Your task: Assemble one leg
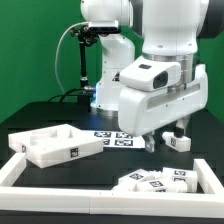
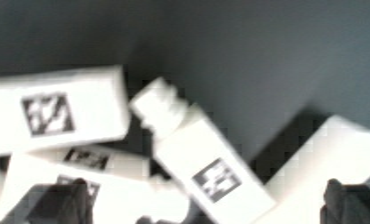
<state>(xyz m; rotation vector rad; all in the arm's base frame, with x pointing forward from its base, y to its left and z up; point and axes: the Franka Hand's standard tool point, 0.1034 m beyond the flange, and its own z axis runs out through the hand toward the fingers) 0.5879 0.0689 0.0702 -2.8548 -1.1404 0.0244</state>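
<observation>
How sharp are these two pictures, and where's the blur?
Wrist view: soft throughout, the white parts and their tags smeared, the fingers dark blobs. Exterior view: sharper, evenly lit, the white arm bright against the dark table.

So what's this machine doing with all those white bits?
A white robot arm holds its hand low over a cluster of small white tagged pieces near the front of the table. The wrist view shows its fingers spread open above them, gripping nothing. A larger white tray-like part lies untouched on the exterior view's left. Nothing looks joined together yet.
</observation>
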